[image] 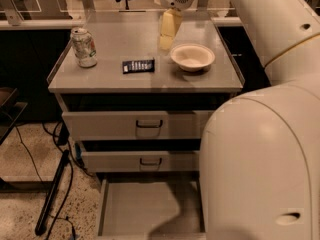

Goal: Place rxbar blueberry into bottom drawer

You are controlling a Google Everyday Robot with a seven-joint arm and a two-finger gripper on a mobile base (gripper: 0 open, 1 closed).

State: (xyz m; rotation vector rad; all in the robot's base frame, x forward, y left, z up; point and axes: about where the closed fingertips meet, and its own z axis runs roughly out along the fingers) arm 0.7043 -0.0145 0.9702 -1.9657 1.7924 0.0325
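Step in hand: reach and pick. The rxbar blueberry, a small flat dark navy wrapped bar with white lettering point(138, 65), lies flat on the grey bench top point(110, 80). It is not yet grasped. It sits between the silver soda can point(84, 47) on its left and the shallow white bowl point(192, 57) on its right, apart from both and nearer the bowl.

The gripper point(167, 41), pale yellow under a white wrist, hangs above the bench behind the bar and a little to its right, just beside the bowl's back-left rim. Cannot tell if it is wide or narrow. It carries nothing, since the bar is on the bench.

The bottom drawer, the lowest grey metal tray with a plain flat inside point(145, 209), is pulled out and looks bare. The two handled grey drawers point(149, 124) above it are closed or nearly so.

To do it well:
- Bring the gripper toward the camera and left until centred over the bar, keeping off the bowl rim.
- Come straight down and close across the bar's short width. It is thin, so the tips likely need to reach almost to the bench surface.
- A shallow grip may let the slick wrapper slip.
- Lift clear of the bench edge before lowering in front of the cabinet.
- The big white arm point(260, 159) hides the drawer's right part, so aim for the visible left-centre of the tray.
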